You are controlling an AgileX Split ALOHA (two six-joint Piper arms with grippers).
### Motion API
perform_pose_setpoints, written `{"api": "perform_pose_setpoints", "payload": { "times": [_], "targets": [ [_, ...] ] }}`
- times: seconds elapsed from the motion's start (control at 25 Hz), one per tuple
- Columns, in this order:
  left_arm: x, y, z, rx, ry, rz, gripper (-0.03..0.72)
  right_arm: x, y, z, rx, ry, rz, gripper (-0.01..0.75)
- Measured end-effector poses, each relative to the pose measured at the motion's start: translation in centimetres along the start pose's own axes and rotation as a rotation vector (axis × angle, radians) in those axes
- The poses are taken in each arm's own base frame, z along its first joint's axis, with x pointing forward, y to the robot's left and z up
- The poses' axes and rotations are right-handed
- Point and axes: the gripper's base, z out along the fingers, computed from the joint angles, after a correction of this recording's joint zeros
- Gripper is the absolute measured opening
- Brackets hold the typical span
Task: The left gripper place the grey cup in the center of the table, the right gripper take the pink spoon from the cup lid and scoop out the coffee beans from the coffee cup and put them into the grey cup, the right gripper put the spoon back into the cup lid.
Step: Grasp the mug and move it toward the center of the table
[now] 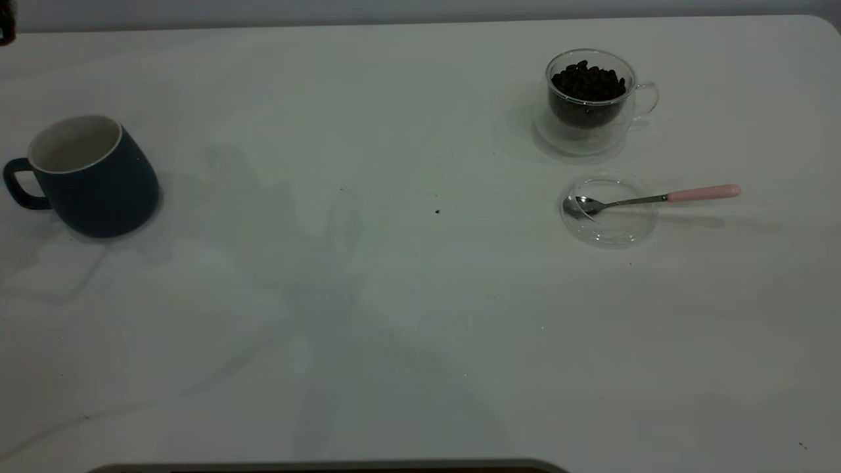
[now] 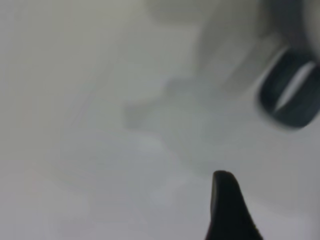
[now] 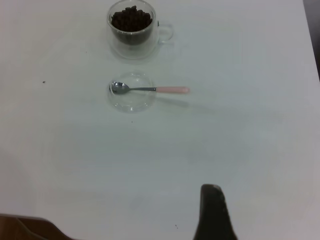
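The white tabletop (image 1: 394,315) fills the exterior view, its middle bare, which by my reading is where the grey cup is meant to go. That grey cup (image 1: 89,174) stands upright at the left edge, handle outward, untouched. At upper right the glass coffee cup (image 1: 591,102) holds coffee beans (image 1: 588,82). Just below it lies the clear cup lid (image 1: 609,210), cradling the bowl of the pink spoon (image 1: 657,198), handle overhanging rightward, easy to pinch. Neither hand appears in the exterior view; each wrist view shows one dark fingertip only, though both hands are open.
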Motion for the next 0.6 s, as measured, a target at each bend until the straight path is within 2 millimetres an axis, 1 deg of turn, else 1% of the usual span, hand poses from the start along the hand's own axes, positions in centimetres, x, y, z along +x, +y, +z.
{"api": "perform_pose_setpoints", "payload": {
  "times": [0.12, 0.2, 0.32, 0.52, 0.6],
  "targets": [
    [-0.5, -0.6, 0.0, 0.057, -0.064, 0.169, 0.501, 0.0, 0.0, 0.0, 0.000, 0.000, 0.000, 0.556],
    [-0.7, -0.9, 0.2, 0.085, -0.092, 0.226, 0.501, 0.0, 0.0, 0.0, 0.000, 0.000, 0.000, 0.556],
    [-0.8, -1.1, 0.7, 0.104, -0.101, 0.244, 0.501, 0.0, 0.0, 0.0, 0.000, 0.000, 0.000, 0.556],
    [-0.7, -1.0, 0.8, 0.098, -0.087, 0.264, 0.501, 0.0, 0.0, 0.0, 0.000, 0.000, 0.000, 0.556],
    [-0.7, -1.0, 1.2, 0.101, -0.084, 0.265, 0.501, 0.0, 0.0, 0.0, 0.000, 0.000, 0.000, 0.556]
  ]
}}
